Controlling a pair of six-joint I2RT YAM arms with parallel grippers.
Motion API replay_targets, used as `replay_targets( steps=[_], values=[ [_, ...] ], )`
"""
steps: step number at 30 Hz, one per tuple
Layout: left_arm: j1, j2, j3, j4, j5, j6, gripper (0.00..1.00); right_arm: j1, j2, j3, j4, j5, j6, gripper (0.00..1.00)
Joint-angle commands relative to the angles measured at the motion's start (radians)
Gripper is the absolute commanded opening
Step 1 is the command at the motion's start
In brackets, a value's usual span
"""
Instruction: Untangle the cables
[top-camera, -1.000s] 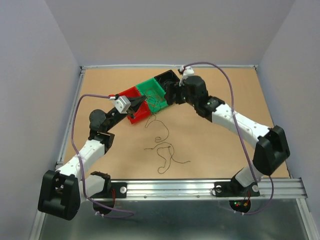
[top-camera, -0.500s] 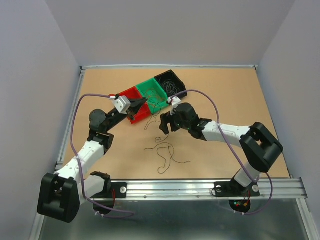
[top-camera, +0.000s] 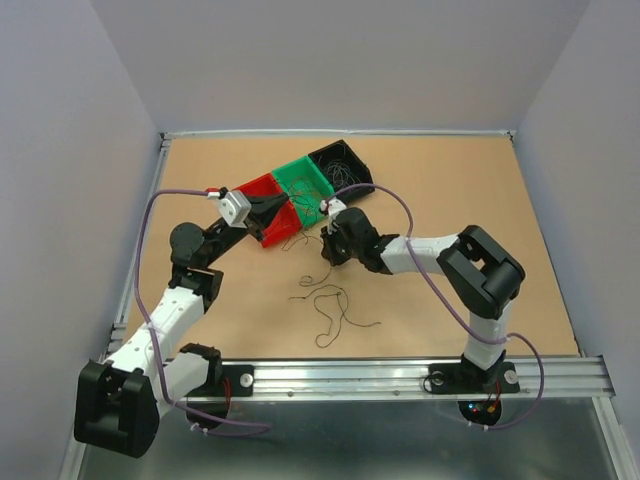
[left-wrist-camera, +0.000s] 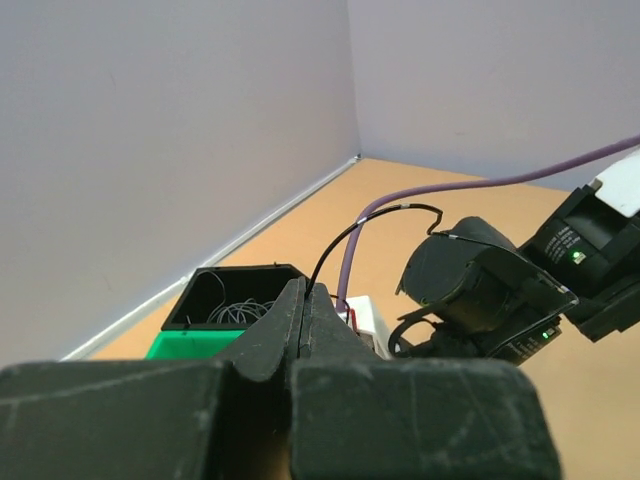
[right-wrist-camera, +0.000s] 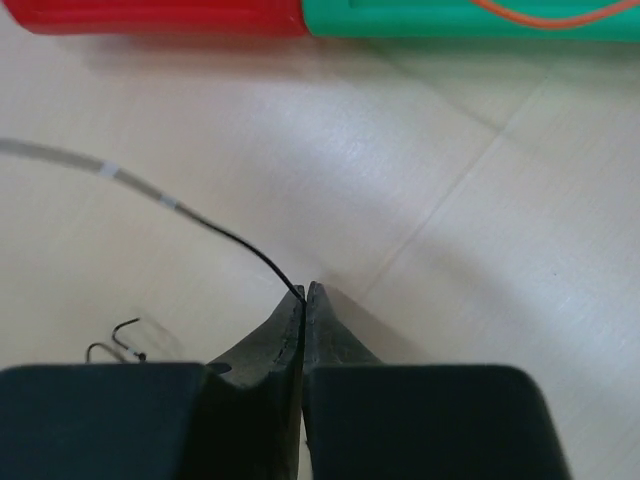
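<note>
The left gripper (left-wrist-camera: 304, 289) is pinched shut on a black wire (left-wrist-camera: 335, 245) that arcs up from its tips, and it's hanging over the red bin (top-camera: 258, 187). Some of the other cables (top-camera: 330, 305) lie loose mid-bench (top-camera: 450, 180). The right gripper (right-wrist-camera: 304, 291) is low over the bench, clamped tight on a black strand (right-wrist-camera: 245, 245). The strand's far end blurs out, so it's hard to tell if it's the same wire.
</note>
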Motion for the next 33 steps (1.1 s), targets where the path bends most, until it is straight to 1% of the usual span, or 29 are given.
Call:
replay_targets(
  steps=[1, 5, 6, 9, 10, 12, 19, 21, 24, 25, 26, 29, 31, 33],
  values=[
    [0.011, 0.035, 0.066, 0.009, -0.039, -0.030, 0.00, 0.015, -0.194, -0.046, 0.146, -0.089, 0.049, 0.01],
    [0.013, 0.124, 0.132, -0.074, -0.031, -0.011, 0.00, 0.022, -0.356, -0.153, 0.197, -0.142, 0.061, 0.00],
    [0.013, 0.137, 0.150, -0.092, -0.030, -0.002, 0.00, 0.022, -0.429, -0.170, 0.204, -0.147, 0.060, 0.00],
    [0.013, 0.193, 0.173, -0.098, 0.021, 0.004, 0.00, 0.022, -0.505, -0.216, 0.235, -0.155, 0.053, 0.01],
    [0.013, 0.219, 0.182, -0.106, 0.072, 0.007, 0.00, 0.022, -0.536, -0.222, 0.243, -0.165, 0.052, 0.01],
    [0.011, 0.240, 0.204, -0.118, 0.110, 0.009, 0.00, 0.022, -0.554, -0.225, 0.244, -0.167, 0.052, 0.01],
    [-0.008, 0.309, 0.242, -0.147, 0.278, 0.009, 0.00, 0.021, -0.591, -0.238, 0.248, -0.067, 0.072, 0.00],
    [-0.018, 0.322, 0.250, -0.160, 0.303, 0.042, 0.00, 0.021, -0.594, -0.238, 0.251, -0.055, 0.076, 0.00],
    [-0.054, 0.331, 0.259, -0.206, 0.309, 0.081, 0.00, 0.021, -0.617, -0.256, 0.269, -0.060, 0.061, 0.01],
    [-0.065, 0.332, 0.277, -0.266, 0.299, 0.125, 0.00, 0.022, -0.625, -0.268, 0.283, -0.072, 0.053, 0.01],
    [-0.090, 0.340, 0.287, -0.294, 0.302, 0.146, 0.00, 0.022, -0.631, -0.276, 0.289, -0.080, 0.041, 0.04],
    [-0.119, 0.345, 0.304, -0.356, 0.318, 0.200, 0.00, 0.022, -0.652, -0.294, 0.312, -0.090, 0.026, 0.08],
    [-0.146, 0.343, 0.313, -0.403, 0.335, 0.243, 0.00, 0.021, -0.653, -0.293, 0.317, -0.106, 0.021, 0.08],
    [-0.156, 0.339, 0.319, -0.420, 0.337, 0.255, 0.00, 0.022, -0.649, -0.291, 0.320, -0.112, 0.020, 0.10]
  ],
)
